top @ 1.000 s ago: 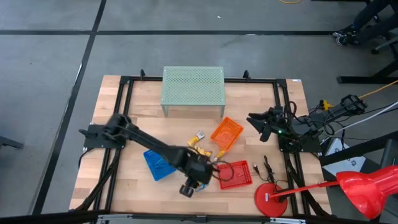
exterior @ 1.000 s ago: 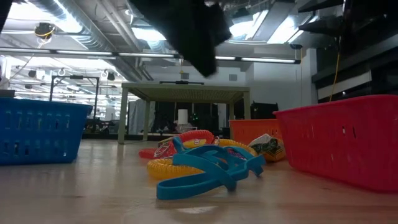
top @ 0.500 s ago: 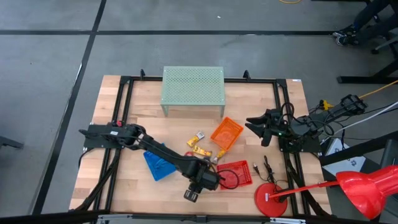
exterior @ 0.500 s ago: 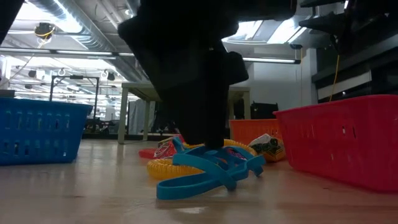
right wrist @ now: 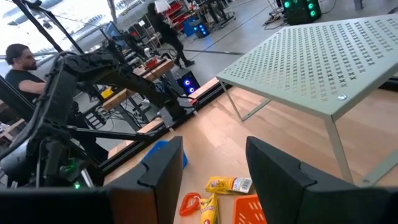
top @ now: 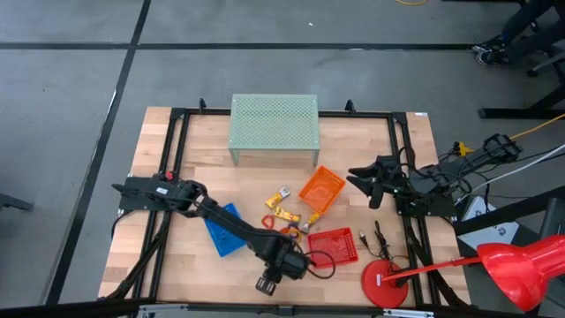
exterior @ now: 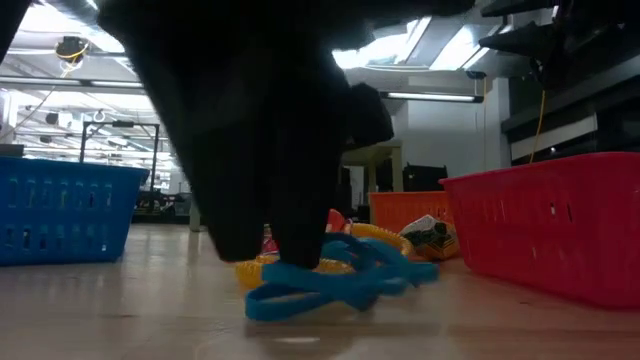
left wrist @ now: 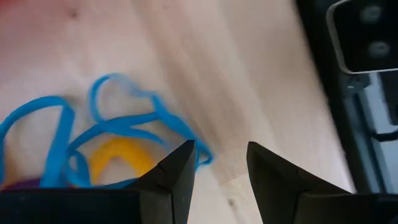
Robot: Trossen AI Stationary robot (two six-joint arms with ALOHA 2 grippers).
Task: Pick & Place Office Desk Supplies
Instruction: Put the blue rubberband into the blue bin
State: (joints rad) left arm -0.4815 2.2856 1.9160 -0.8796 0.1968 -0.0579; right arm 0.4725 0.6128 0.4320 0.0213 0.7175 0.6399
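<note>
Several blue loops (left wrist: 106, 134) lie just beside the left pincer (left wrist: 219, 163)

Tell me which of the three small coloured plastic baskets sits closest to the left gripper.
The red plastic basket: the left gripper is beside its near-left corner, while the blue basket lies farther left and the orange basket farther back.

You see two dark, near-black jointed arms, the left arm (top: 212, 215) with a small red mark near its base, the right arm (top: 415, 183) trailing black cables, each ending in two dark, flat, wedge-shaped fingers (left wrist: 174, 180) tapering towards the tips.
</note>
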